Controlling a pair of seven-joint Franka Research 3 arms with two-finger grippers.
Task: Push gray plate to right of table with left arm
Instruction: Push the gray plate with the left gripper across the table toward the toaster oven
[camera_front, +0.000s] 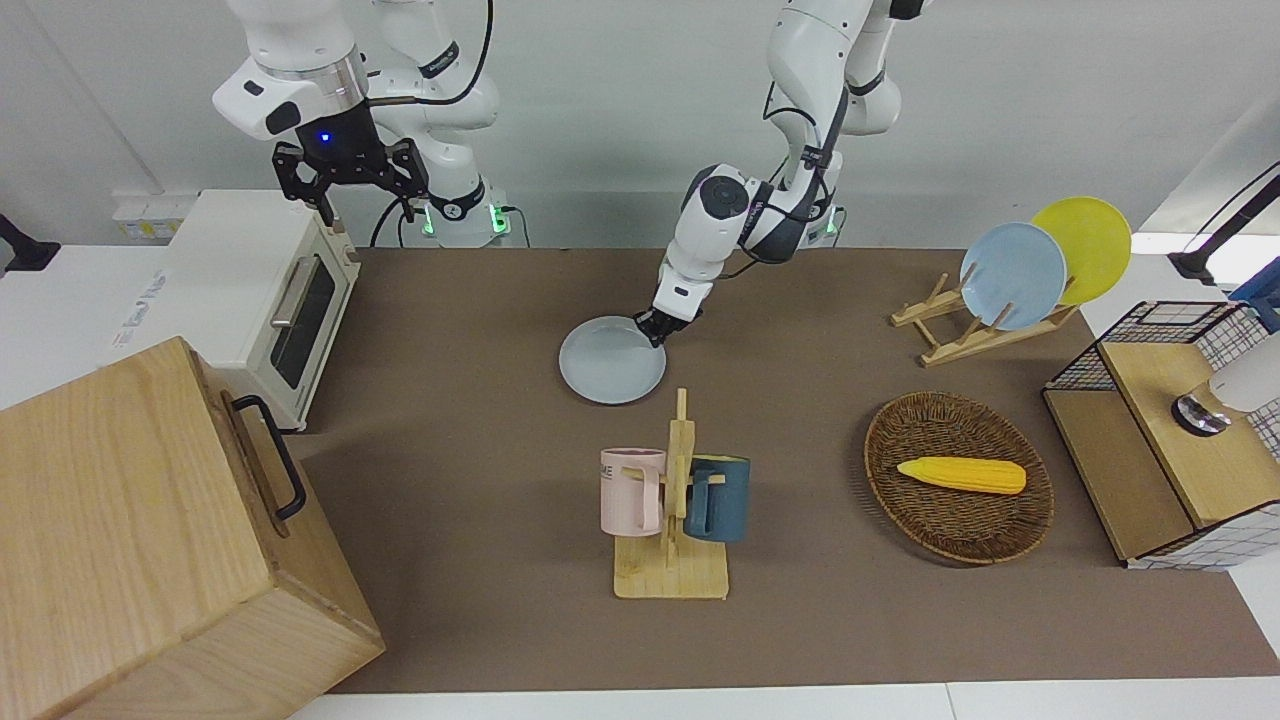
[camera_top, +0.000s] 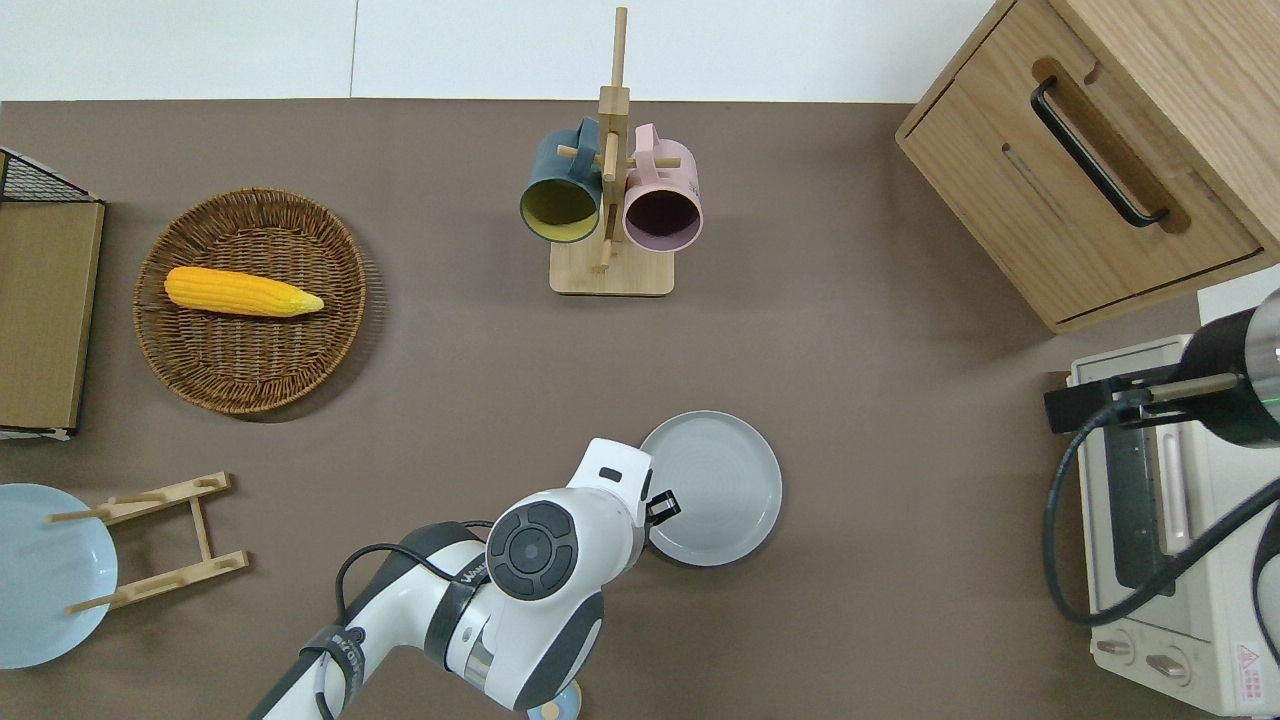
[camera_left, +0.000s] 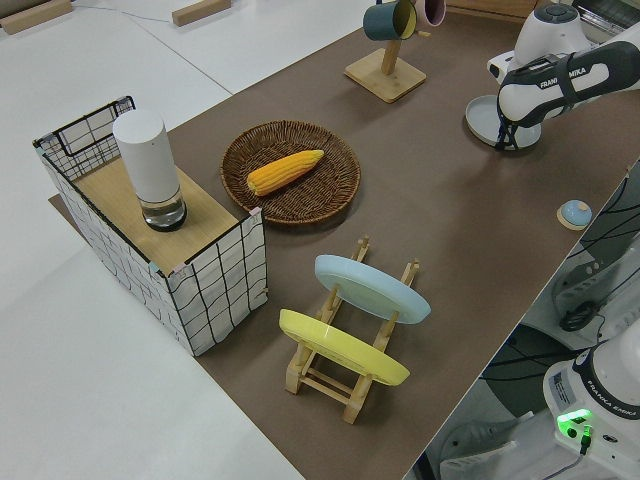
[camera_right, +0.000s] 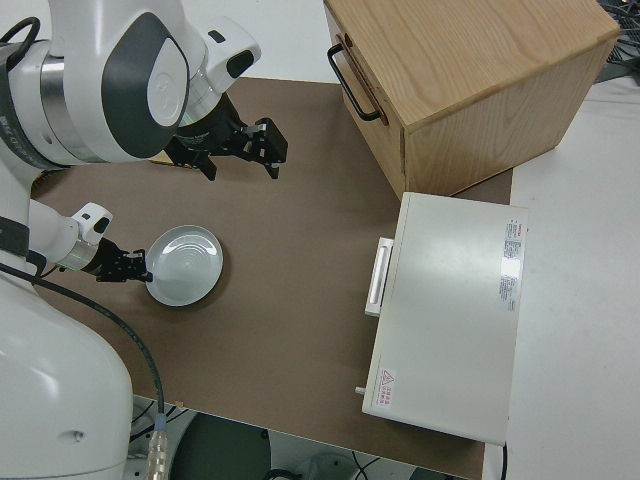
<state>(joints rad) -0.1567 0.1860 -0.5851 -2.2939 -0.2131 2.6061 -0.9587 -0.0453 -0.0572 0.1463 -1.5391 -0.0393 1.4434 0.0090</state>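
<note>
The gray plate (camera_front: 612, 360) lies flat on the brown table (camera_front: 470, 330), nearer to the robots than the mug rack; it also shows in the overhead view (camera_top: 712, 488) and both side views (camera_left: 492, 117) (camera_right: 185, 263). My left gripper (camera_front: 652, 331) is low at the table, touching the plate's rim on the edge toward the left arm's end (camera_top: 660, 503) (camera_right: 130, 267). My right gripper (camera_front: 365, 205) is parked and open.
A mug rack (camera_front: 672, 500) holds a pink and a dark blue mug. A wicker basket (camera_front: 958, 475) holds a corn cob. A rack (camera_front: 985, 330) holds sky-blue and yellow plates. A toaster oven (camera_front: 260, 290) and wooden cabinet (camera_front: 150, 540) stand at the right arm's end.
</note>
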